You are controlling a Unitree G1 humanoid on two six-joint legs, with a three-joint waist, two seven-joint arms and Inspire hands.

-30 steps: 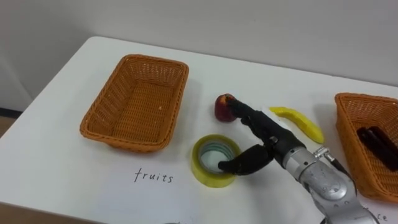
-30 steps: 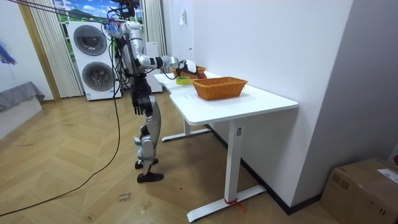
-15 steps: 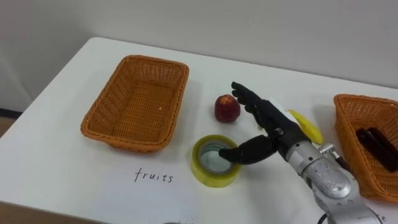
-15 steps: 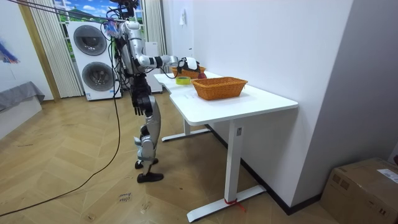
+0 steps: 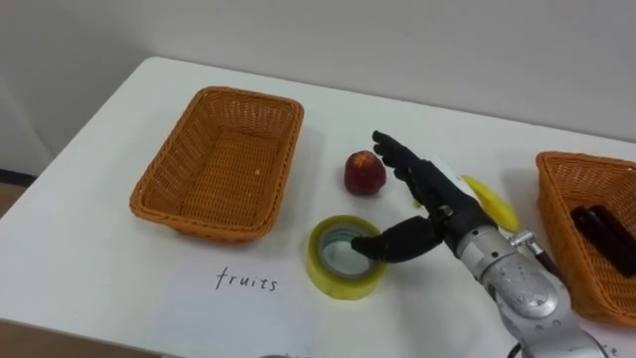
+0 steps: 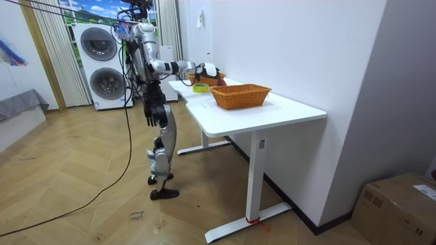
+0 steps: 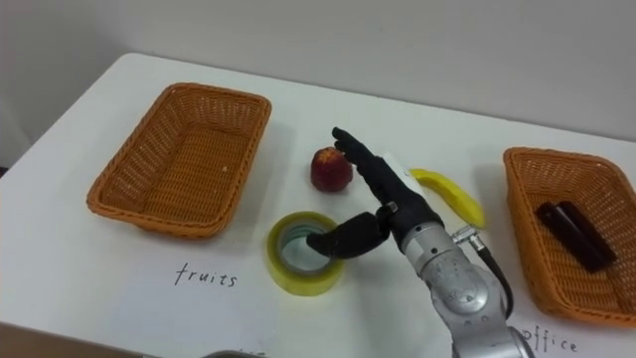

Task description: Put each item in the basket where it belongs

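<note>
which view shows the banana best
The right eye view: nearly the whole banana lies clear of the open right hand, on the table beyond it. In the left eye view that hand overlaps the banana's left end. In the room view the banana is too small to make out.

Woven wicker basket (image 5: 217, 164) — smooth table (image 5: 89, 249)

White table (image 6: 286, 109), two stacked washing machines (image 6: 102, 68) by the curtain (image 6: 48, 54), cardboard box (image 6: 398, 207) on the parquet floor (image 6: 68, 211).
</note>
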